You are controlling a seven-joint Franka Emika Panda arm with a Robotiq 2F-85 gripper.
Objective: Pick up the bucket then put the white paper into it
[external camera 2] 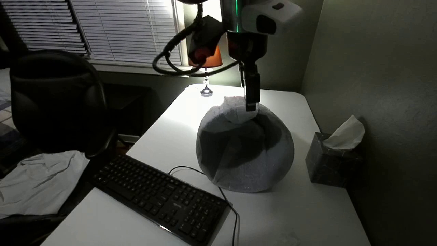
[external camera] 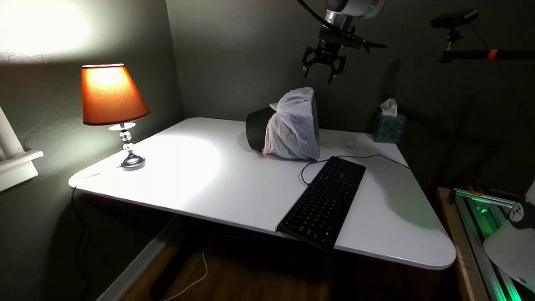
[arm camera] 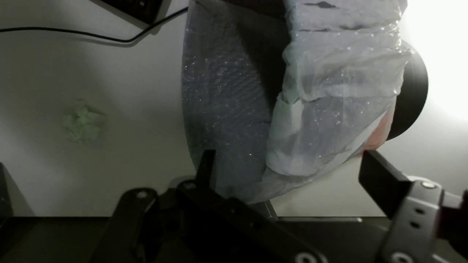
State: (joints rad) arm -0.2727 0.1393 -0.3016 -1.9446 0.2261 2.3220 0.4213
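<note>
The white bench (external camera: 242, 188) held the bucket (external camera: 288, 127) on its side; you had your end effector (external camera: 318, 78) above it, pointing downward, spread wide.

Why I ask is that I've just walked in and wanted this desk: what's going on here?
A robot arm has its open gripper above the bucket, holding nothing. The bucket lies on its side on the white desk, a white plastic bag over its rim. The crumpled white paper lies on the desk outside the bucket's mouth, so the bucket isn't lifted and the paper isn't in it yet.
</note>
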